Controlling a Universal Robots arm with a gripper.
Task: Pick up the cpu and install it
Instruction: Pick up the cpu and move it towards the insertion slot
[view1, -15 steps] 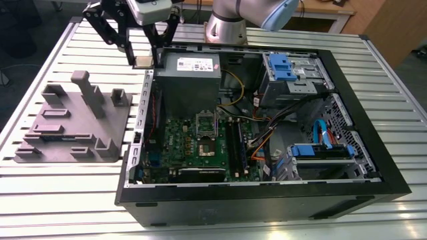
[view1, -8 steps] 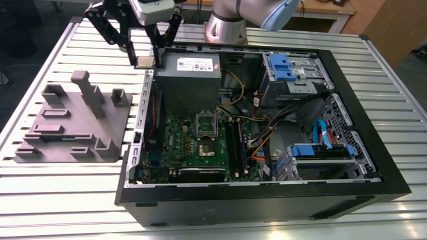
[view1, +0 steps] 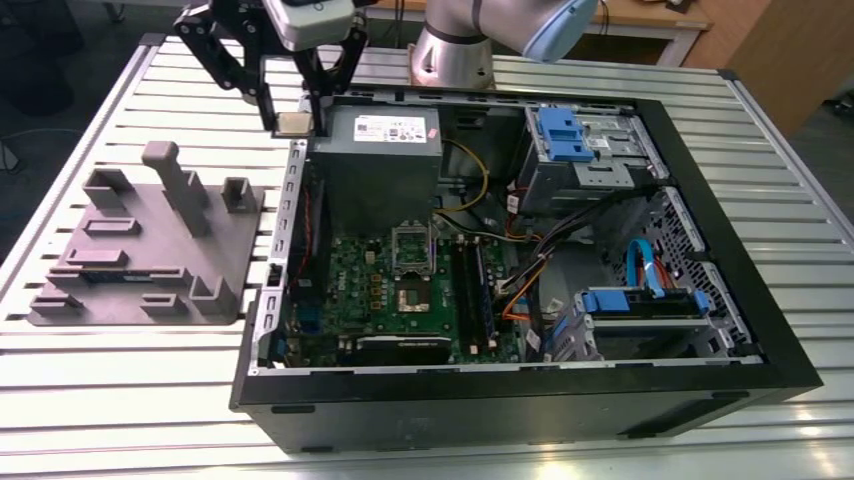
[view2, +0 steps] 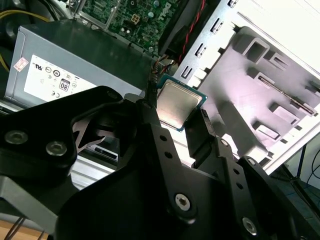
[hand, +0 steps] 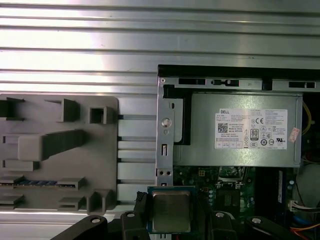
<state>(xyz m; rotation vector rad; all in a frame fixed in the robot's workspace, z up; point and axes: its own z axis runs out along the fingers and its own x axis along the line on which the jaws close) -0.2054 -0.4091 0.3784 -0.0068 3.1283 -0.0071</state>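
Gripper (view1: 294, 114) at upper left of the exterior view, closed around the cpu (view1: 292, 125), chip held in air above the left wall of the open computer case (view1: 521, 400), just beside the grey power supply (view1: 380, 155)

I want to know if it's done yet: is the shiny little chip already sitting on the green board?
No, the cpu is held in the gripper, up in the air over the computer case.
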